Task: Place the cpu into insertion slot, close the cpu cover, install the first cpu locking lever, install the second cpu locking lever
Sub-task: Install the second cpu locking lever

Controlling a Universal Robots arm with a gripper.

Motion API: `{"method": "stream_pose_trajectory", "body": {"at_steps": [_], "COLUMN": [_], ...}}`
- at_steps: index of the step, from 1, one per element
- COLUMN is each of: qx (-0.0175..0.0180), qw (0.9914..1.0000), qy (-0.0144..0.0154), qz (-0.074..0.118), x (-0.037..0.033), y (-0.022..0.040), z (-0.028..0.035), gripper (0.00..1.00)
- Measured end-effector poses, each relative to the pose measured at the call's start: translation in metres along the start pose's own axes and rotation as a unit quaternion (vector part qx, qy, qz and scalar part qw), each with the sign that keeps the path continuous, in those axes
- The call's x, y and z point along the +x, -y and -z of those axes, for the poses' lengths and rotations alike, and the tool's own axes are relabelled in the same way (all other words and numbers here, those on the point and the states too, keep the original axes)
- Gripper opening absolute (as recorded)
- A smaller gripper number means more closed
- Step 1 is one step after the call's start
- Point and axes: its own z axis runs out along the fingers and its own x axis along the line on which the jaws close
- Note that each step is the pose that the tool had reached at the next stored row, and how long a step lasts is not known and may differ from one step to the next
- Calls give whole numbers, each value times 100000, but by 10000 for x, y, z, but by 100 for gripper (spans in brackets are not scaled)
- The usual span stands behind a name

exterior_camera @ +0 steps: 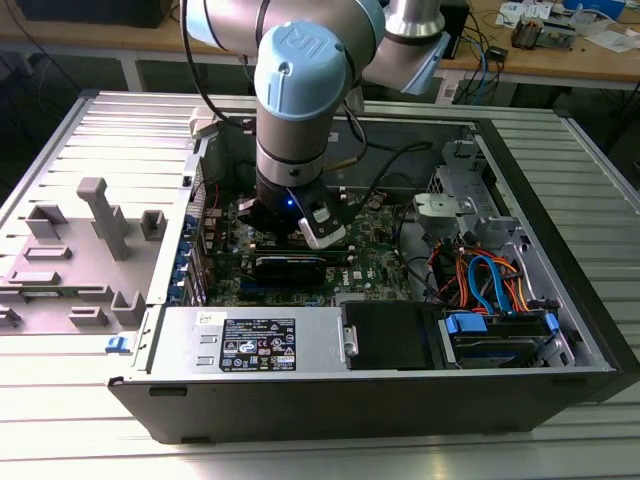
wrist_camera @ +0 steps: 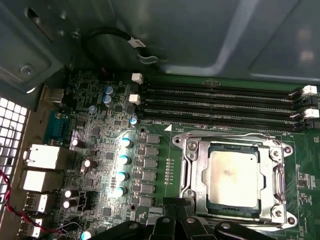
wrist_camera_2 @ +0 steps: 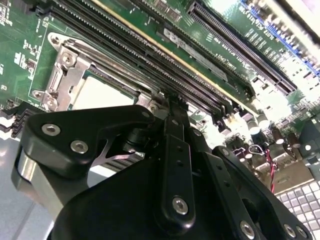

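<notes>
Nearest the lens in the second wrist view: black pincer (wrist_camera_2: 167, 107) linkage, matte, studded with bright screw heads, fingers brought together to a narrow tip right at the socket's edge. Drawn closed or nearly so; nothing visibly held, though the very tip is hard to make out.

Just beyond the tip, the cpu (wrist_camera: 233, 172): flat, square, dull silver-grey, faintly brushed, seated in the slot (wrist_camera: 196, 176). Over it the cover (wrist_camera: 267, 150), a thin stamped-steel frame with a square window, lying down flat around the chip. Along the frame's edges, thin silver wire levers (wrist_camera: 222, 134); whether latched cannot be told.

Judged from this: placing done, cover down, work now at a locking lever. Next move likely to call for a small, firm sideways push and press at the lever end, with the tip kept off the chip's top.

Beside the socket, long narrow black memory slots (wrist_camera: 220, 97) with white clips, on a glossy green board (wrist_camera: 165, 165) dotted with round silver capacitors.

In the exterior view, arm (exterior_camera: 300, 90) reaching down into the open grey case (exterior_camera: 560, 250), amid orange and blue cables, all on a ribbed metal desk (exterior_camera: 60, 430).
</notes>
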Motion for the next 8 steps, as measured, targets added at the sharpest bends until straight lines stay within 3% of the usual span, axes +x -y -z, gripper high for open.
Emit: {"method": "stream_pose_trajectory", "body": {"at_steps": [4, 8], "qx": [20, 15], "qw": [100000, 100000], "qy": [2, -4], "qz": [13, 26], "x": [4, 6], "y": [10, -7], "z": [25, 104], "gripper": [11, 11]}}
